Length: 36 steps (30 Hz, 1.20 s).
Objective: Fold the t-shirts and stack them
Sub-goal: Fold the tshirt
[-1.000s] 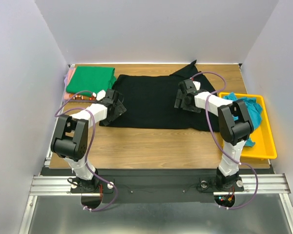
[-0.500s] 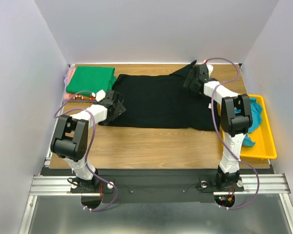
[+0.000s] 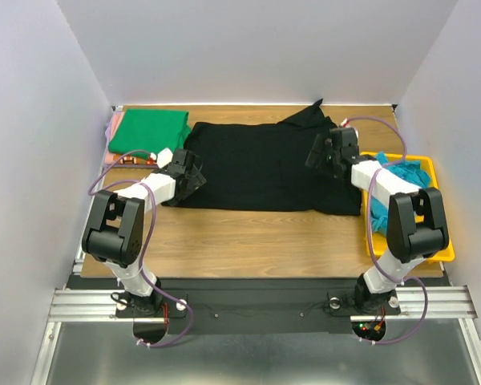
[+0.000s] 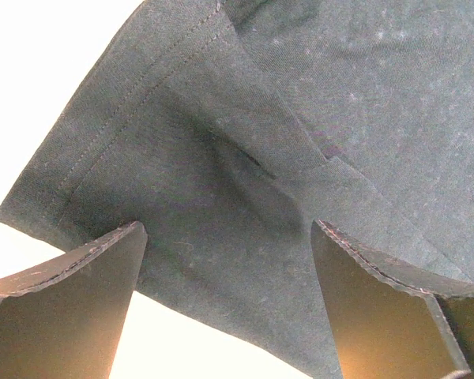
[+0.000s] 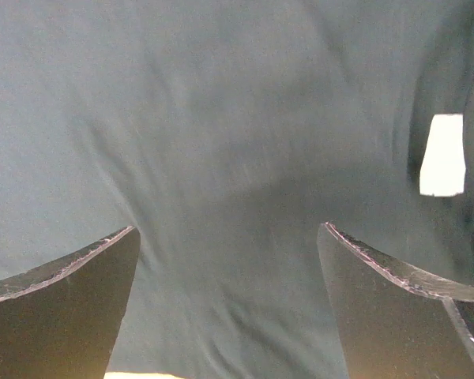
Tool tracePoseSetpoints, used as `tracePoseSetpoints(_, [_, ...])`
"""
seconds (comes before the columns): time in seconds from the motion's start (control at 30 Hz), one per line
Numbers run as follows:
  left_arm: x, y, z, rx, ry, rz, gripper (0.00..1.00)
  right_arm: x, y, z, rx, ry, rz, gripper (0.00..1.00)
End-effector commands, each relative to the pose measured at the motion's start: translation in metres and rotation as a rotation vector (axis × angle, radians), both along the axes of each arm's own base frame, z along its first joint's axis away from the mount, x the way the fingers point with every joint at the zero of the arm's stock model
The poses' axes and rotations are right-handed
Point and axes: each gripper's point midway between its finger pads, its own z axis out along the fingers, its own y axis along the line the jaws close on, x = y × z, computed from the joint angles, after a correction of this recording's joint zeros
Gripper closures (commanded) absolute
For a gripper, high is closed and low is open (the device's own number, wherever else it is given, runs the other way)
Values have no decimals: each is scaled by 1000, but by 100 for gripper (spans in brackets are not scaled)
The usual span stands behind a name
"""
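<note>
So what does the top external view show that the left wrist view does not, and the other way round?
Only the top external view shows the folded green t-shirt at the far left, the yellow tray holding the teal t-shirt, and the right gripper over the right part of the black t-shirt. Only the left wrist view shows the stitched hem and a folded flap of cloth. Both show the black t-shirt and the left gripper, open at the shirt's left edge.
</note>
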Motion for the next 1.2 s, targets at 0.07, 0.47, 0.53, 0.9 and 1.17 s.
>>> tracePoseSetpoints(0.07, [-37,9,-17,13,89,9,2,-57,29,-42,66,125,71,0])
tracePoseSetpoints(0.47, [-133,10,-39,-85,173,26,2,-188,3,-90,132,322,-55,0])
tracePoseSetpoints(0.53, [-142,-1,-24,-167,131,50,2,-206,9,-88,175,345,-29,0])
tracePoseSetpoints(0.9, [-176,7,14,-279,4,130,1,-242,9,-68,232,298,5,0])
tracePoseSetpoints(1.17, [-164,17,66,-270,-132,155,1,-207,18,0,226,130,93,0])
